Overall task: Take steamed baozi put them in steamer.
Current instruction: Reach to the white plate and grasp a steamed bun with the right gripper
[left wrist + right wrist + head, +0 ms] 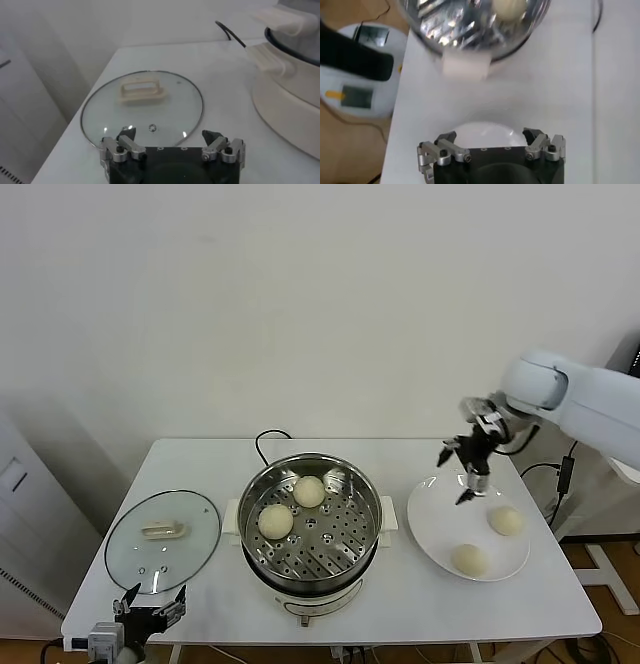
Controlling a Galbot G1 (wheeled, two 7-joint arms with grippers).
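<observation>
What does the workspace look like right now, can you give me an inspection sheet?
Surface: white table, top bare around the items.
Job's things: two baozi on the steamer tray; two baozi on the plate.
Clutter: glass lid flat, left of steamer.
Grippers: right gripper open, empty, above the plate's far edge; left gripper open, empty, at the table's near left edge.
Cables: black cord behind steamer.
Surroundings: plain white wall.
</observation>
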